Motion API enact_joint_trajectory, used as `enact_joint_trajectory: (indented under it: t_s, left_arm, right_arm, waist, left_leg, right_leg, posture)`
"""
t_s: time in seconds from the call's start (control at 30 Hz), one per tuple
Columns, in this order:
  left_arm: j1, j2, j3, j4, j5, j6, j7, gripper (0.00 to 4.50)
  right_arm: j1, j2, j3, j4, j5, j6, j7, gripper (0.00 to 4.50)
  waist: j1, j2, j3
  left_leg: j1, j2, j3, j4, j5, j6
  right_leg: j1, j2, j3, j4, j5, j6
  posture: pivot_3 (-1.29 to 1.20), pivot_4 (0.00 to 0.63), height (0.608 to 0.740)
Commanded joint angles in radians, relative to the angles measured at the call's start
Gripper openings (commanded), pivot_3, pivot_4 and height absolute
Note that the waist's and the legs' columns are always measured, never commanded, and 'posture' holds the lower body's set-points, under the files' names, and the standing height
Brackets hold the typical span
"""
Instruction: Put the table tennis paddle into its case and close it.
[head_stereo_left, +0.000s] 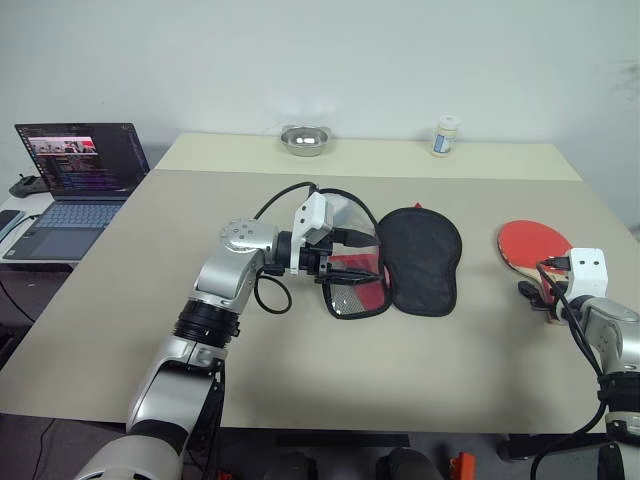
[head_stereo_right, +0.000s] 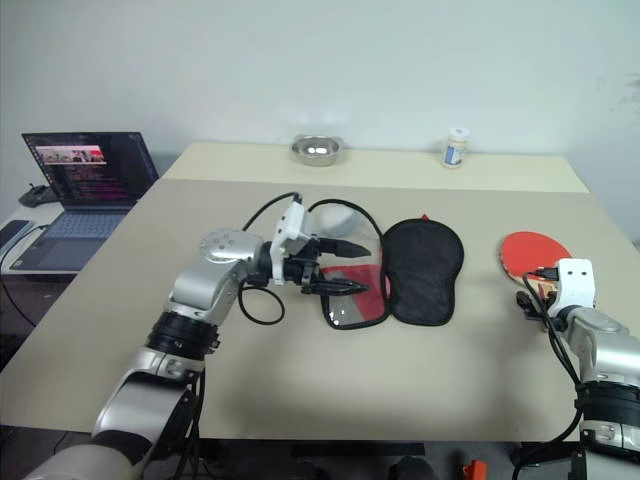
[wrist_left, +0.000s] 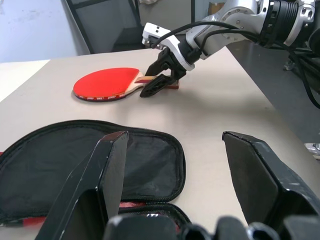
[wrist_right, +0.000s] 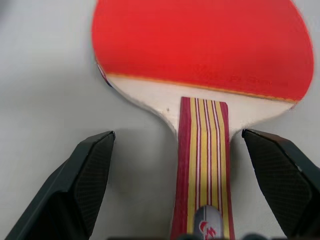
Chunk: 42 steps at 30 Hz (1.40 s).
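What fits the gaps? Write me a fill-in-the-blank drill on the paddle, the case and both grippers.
1. The right gripper has its open fingers on either side of the paddle's ____.
2. The table tennis paddle lies flat on the table with its ____ rubber face up.
3. The case lies ____ on the table, both halves spread apart.
4. The left gripper, fingers open, hovers over the half of the case with the ____ inside.

Missing words: handle; red; open; red
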Motion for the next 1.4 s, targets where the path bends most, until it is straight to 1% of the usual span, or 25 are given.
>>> enact_joint_trajectory:
  t_s: [0.03,0.23,0.27,0.37,0.43,0.53,0.57,0.67,0.77,0.9,1.0,1.17,1.4]
  left_arm:
    - [-0.015,0.006,0.007,-0.017,0.000,-0.019,0.001,3.29]
    - [0.001,0.023,0.023,-0.022,-0.005,-0.015,0.008,3.29]
    - [0.004,0.026,0.026,-0.026,-0.009,-0.014,0.008,3.29]
    - [0.041,0.061,0.035,-0.054,-0.020,-0.002,-0.006,3.29]
    - [0.061,0.077,0.041,-0.062,-0.018,0.000,0.008,3.29]
    - [0.087,0.096,0.061,-0.070,-0.021,0.021,0.045,3.29]
    - [0.092,0.099,0.064,-0.073,-0.022,0.025,0.052,3.29]
    - [0.104,0.105,0.070,-0.084,-0.024,0.035,0.072,3.29]
    - [0.111,0.103,0.073,-0.095,-0.024,0.039,0.088,3.29]
    - [0.119,0.097,0.072,-0.113,-0.024,0.048,0.105,3.29]
    - [0.120,0.096,0.070,-0.118,-0.024,0.050,0.115,3.29]
    - [0.126,0.093,0.065,-0.131,-0.024,0.054,0.124,3.29]
    - [0.135,0.093,0.073,-0.144,-0.032,0.048,0.124,3.29]
  right_arm:
    - [-0.019,-0.015,0.001,0.024,-0.014,-0.008,-0.011,3.57]
    - [-0.038,0.005,-0.037,0.017,0.012,0.013,-0.039,1.44]
    - [-0.040,0.007,-0.041,0.006,0.017,0.015,-0.043,1.16]
    - [-0.030,0.021,-0.035,-0.143,0.049,0.021,-0.029,1.14]
    - [-0.021,0.040,-0.037,-0.252,0.067,0.060,-0.039,1.14]
    - [-0.029,0.103,-0.042,-0.486,0.116,0.179,-0.098,1.13]
    - [-0.032,0.120,-0.043,-0.535,0.126,0.211,-0.115,1.13]
    - [-0.035,0.222,-0.012,-0.685,0.148,0.318,-0.191,1.13]
    - [-0.031,0.328,0.026,-0.757,0.146,0.374,-0.258,1.12]
    - [-0.024,0.484,0.098,-0.769,0.111,0.380,-0.350,1.12]
    - [-0.041,0.544,0.124,-0.742,0.091,0.362,-0.385,1.12]
    - [-0.059,0.583,0.158,-0.671,0.063,0.316,-0.402,1.12]
    - [-0.061,0.584,0.164,-0.595,0.046,0.275,-0.388,1.12]
  waist:
    - [-0.001,0.000,0.000]
    - [-0.002,0.000,0.000]
    - [-0.003,0.000,0.000]
    - [-0.010,0.001,0.000]
    - [-0.019,0.004,0.002]
    - [-0.022,0.006,0.004]
    - [-0.022,0.006,0.004]
    - [-0.021,0.006,0.004]
    - [-0.021,0.006,0.003]
    - [-0.022,0.006,0.004]
    - [-0.022,0.006,0.004]
    - [-0.022,0.006,0.004]
    - [-0.022,0.006,0.004]
  left_leg:
    - [0.000,0.000,0.000,0.000,0.000,0.000]
    - [0.000,0.000,0.000,0.000,0.000,0.000]
    - [0.000,0.000,0.000,0.000,0.000,0.000]
    - [0.000,0.000,0.001,0.001,0.000,0.000]
    - [0.000,0.001,0.001,0.000,0.000,0.000]
    - [0.000,0.001,0.000,-0.001,0.000,0.000]
    - [-0.001,0.001,0.000,-0.001,0.000,0.000]
    - [-0.001,0.001,0.000,-0.001,0.000,0.000]
    - [-0.001,0.000,0.000,-0.001,0.000,0.000]
    - [-0.001,0.000,0.000,0.000,0.000,0.000]
    - [-0.002,0.000,0.000,-0.001,0.000,0.000]
    - [-0.002,-0.001,0.000,0.000,0.000,0.000]
    - [-0.002,0.000,0.000,-0.001,0.000,0.000]
  right_leg:
    - [0.000,0.000,0.000,0.000,0.000,0.000]
    - [0.000,0.000,0.000,0.000,0.000,0.000]
    - [0.000,0.000,0.000,0.000,0.000,0.000]
    - [0.000,0.000,0.002,0.000,0.001,0.001]
    - [0.000,0.000,0.001,0.001,0.001,0.001]
    - [-0.002,0.000,0.001,0.001,0.001,0.001]
    - [-0.002,0.000,0.001,0.001,0.001,0.001]
    - [-0.002,0.000,0.000,0.001,0.001,0.001]
    - [-0.002,-0.001,0.000,0.001,0.001,0.001]
    - [-0.002,-0.001,0.000,0.001,0.001,0.001]
    - [-0.003,-0.001,0.000,0.002,0.001,0.001]
    - [-0.003,-0.002,0.000,0.001,0.001,0.001]
    - [-0.004,-0.001,0.000,0.001,0.001,0.001]
  posture:
    - [0.00,0.150,0.740]
    - [0.00,0.150,0.740]
    - [0.00,0.150,0.740]
    - [0.00,0.150,0.740]
    - [0.00,0.150,0.740]
    - [0.00,0.150,0.740]
    - [0.00,0.150,0.740]
    - [0.00,0.150,0.740]
    - [0.00,0.150,0.740]
    - [0.00,0.150,0.740]
    - [0.00,0.150,0.740]
    - [0.00,0.150,0.740]
    - [0.00,0.150,0.740]
